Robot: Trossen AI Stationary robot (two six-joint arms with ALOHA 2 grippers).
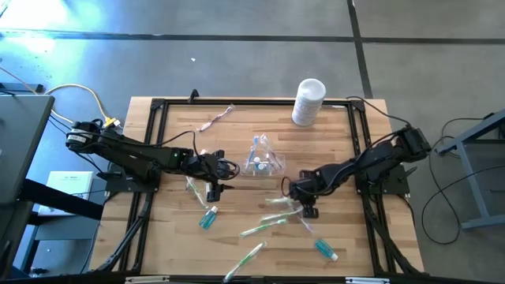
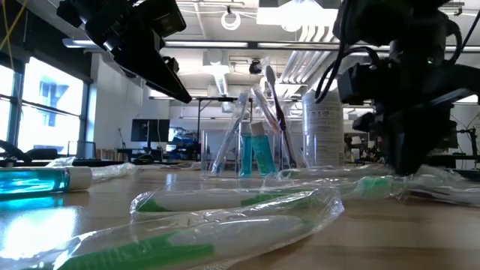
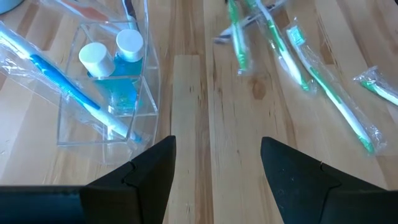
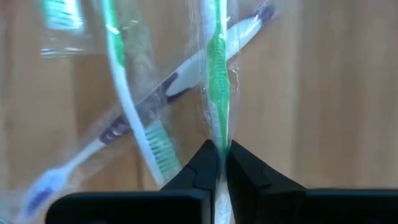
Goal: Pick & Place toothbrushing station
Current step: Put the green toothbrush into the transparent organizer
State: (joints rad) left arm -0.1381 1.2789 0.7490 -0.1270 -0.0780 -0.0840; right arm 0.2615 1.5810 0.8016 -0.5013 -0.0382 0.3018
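The clear plastic cup (image 1: 261, 158) stands mid-table, holding two teal tubes with white caps (image 3: 118, 62) and a blue toothbrush (image 3: 68, 87). Wrapped green toothbrushes (image 1: 264, 229) and teal tubes (image 1: 207, 218) lie loose on the wood near the front. To the right of the cup, my right gripper (image 1: 306, 209) points steeply down, shut on a wrapped green toothbrush (image 4: 217, 81). Just left of the cup, my left gripper (image 1: 213, 189) hovers open over bare wood, nothing between its fingers (image 3: 158, 168). My right gripper pinches the wrapped green toothbrush at its handle (image 4: 217, 127) between the two fingertips, through the clear wrapper. The fingers come from above, pointing steeply down, and lie across the brush. In the low view the brush (image 2: 367, 184) lies at table height below the gripper.
A white canister (image 1: 308, 101) stands at the back of the table, a little right of centre. A pink toothbrush (image 1: 217, 118) lies at the far left. A purple-white brush (image 4: 180, 81) and another green one (image 4: 124, 93) cross beside the held brush. Black frame rails (image 1: 158, 142) border the work area.
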